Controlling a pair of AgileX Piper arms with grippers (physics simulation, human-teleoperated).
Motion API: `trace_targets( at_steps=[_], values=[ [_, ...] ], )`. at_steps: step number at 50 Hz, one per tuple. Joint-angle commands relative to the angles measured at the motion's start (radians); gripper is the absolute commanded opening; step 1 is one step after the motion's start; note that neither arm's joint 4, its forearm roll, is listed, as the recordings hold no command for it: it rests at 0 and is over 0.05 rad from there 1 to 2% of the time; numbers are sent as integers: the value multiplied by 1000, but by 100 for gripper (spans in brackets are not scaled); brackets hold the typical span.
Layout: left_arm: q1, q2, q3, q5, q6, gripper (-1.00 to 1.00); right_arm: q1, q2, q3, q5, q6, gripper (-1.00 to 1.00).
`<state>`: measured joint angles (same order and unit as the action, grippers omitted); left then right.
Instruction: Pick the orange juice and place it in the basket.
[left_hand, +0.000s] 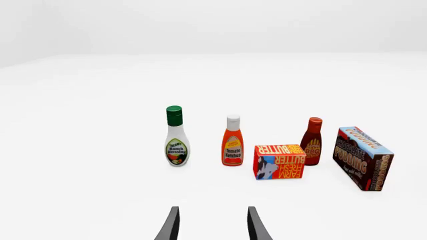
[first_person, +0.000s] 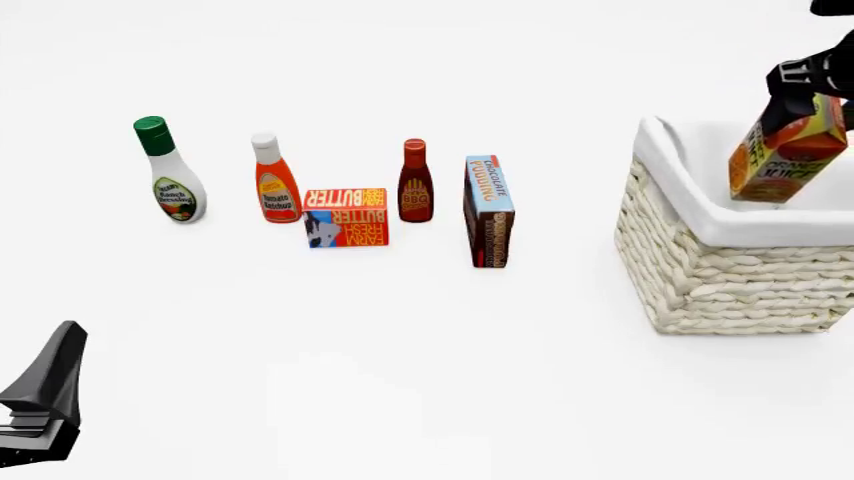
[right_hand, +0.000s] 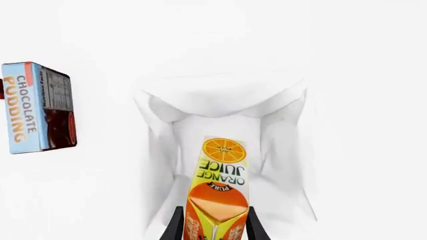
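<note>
White table with groceries, basket

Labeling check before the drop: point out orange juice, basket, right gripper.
orange juice (right_hand: 223, 172), right wrist view, on the printed front panel.
basket (first_person: 721, 285), front view, on the woven front wall.
right gripper (right_hand: 213, 225), right wrist view, midway between fingertips, clamped on the carton.
</note>
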<state>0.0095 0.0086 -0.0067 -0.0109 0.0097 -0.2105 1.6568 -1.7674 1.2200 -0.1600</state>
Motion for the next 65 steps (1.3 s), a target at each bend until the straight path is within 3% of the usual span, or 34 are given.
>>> trace_targets(
  at_steps=[1,65],
  values=[
    [0,0,0,0,0,100,6,23,-16,0,25,-100],
    [0,0,0,0,0,100,16,167,-53,0,92,-100]
  ],
)
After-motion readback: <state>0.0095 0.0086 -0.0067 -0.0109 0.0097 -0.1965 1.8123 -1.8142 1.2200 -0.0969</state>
